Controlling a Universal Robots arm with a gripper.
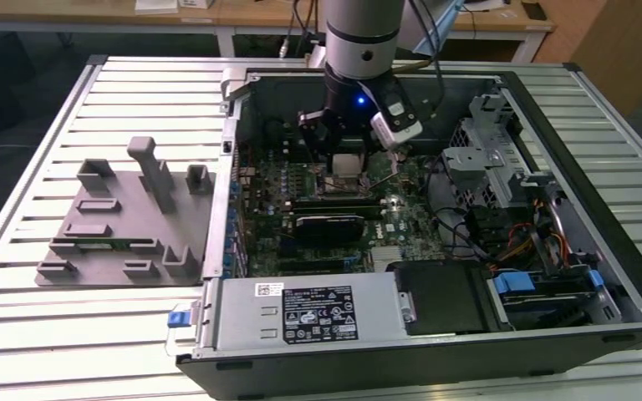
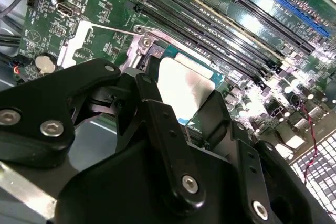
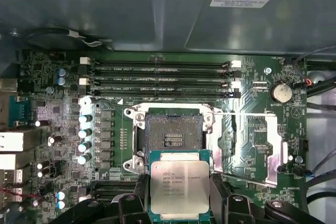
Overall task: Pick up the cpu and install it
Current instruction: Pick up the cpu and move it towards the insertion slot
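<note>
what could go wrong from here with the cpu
1. The cpu, clamped in the gripper, is just above the open socket; lowered misaligned or tilted, it could damage the contacts.
2. The fingers might clip the socket's metal frame.

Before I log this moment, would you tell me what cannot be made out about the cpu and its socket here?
- The cpu: its underside faces away from both wrist views.
- The socket: its pins are too small to check in the first wrist view; in the second wrist view the gripper and the cpu cover most of it.
- The gap between cpu and socket: in the exterior view the gripper blocks it.
</note>
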